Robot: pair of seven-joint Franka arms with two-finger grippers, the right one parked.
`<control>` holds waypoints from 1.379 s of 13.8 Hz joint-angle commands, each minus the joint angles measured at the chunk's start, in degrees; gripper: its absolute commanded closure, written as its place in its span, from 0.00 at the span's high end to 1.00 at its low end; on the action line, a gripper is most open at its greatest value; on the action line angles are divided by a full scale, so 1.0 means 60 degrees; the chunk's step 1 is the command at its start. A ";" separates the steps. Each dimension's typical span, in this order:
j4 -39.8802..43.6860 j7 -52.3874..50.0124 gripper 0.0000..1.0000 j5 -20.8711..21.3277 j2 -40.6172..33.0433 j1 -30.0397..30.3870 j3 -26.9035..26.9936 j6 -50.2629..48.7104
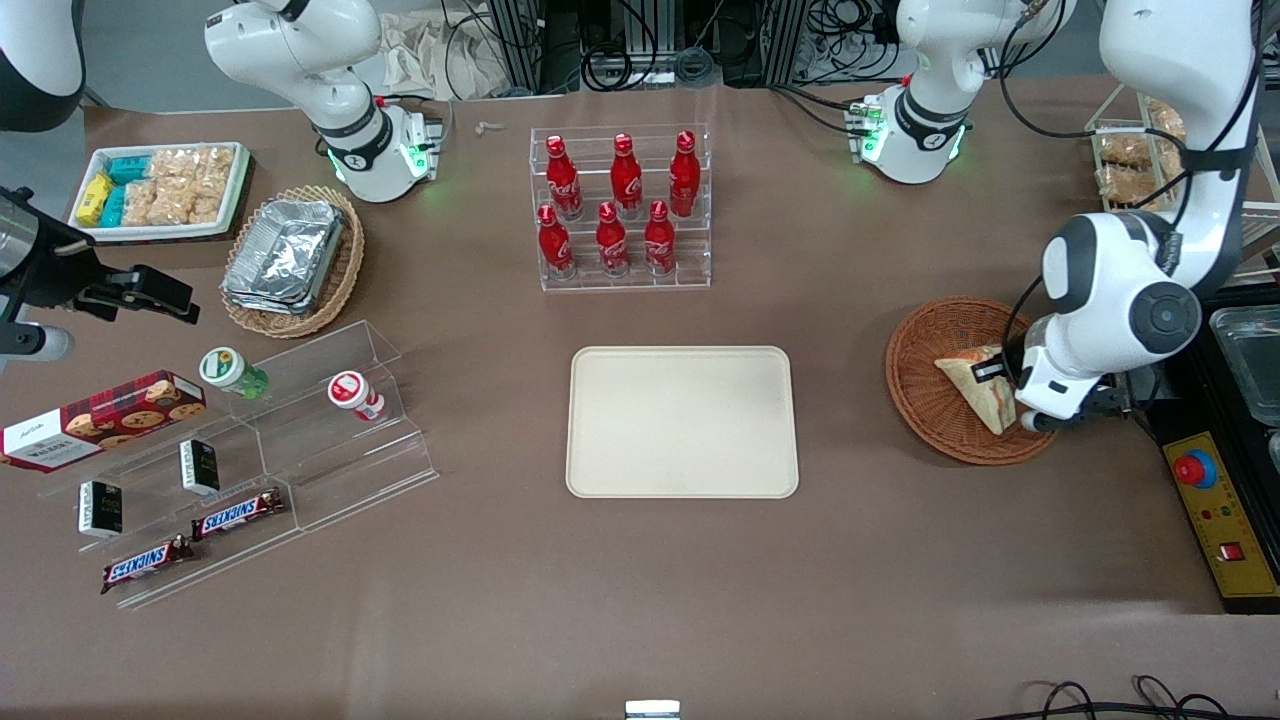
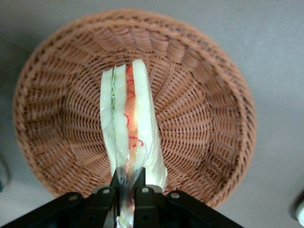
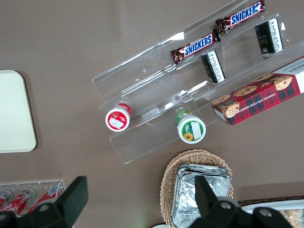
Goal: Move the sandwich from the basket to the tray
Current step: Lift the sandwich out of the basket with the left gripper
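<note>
The sandwich (image 2: 129, 124) is over the round wicker basket (image 2: 204, 85), cut side up, red and green layers showing. My gripper (image 2: 126, 189) has its fingers (image 2: 140, 183) pinched tight on the wrap at one end. The cream tray (image 1: 682, 421) sits bare, well apart, near the middle of the table.

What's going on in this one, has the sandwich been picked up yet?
The left arm's gripper is shut on the wrapped end of the sandwich, holding it over the round wicker basket. From these views I cannot tell whether the sandwich has lifted clear of the basket floor. The tray sits nearer the middle of the table with nothing on it, so the placing step is not yet done.
</note>
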 commanded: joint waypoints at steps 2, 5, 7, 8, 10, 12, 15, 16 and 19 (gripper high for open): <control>0.1436 -0.0171 0.00 0.0111 -0.0085 -0.0033 -0.0050 -0.1630; 0.3340 -0.0068 0.00 0.0111 0.0002 -0.0238 -0.0065 -0.3593; 0.4075 -0.0082 0.00 0.0067 0.0003 -0.0282 -0.0079 -0.4139; 0.4383 -0.0155 0.00 0.0067 0.0017 -0.0456 -0.0079 -0.4170; 0.4984 -0.0170 0.00 0.0038 0.0308 -0.0691 -0.0094 -0.4535; 0.5381 -0.0185 0.00 0.0111 0.0602 -0.1290 -0.0109 -0.4697; 0.5529 -0.0621 0.00 0.0111 0.1012 -0.2169 -0.0109 -0.4742; 0.5587 -0.0943 0.00 0.0067 0.1129 -0.2389 -0.0109 -0.4742; 0.5983 -0.0815 0.00 -0.0036 0.1511 -0.2727 -0.0312 -0.4756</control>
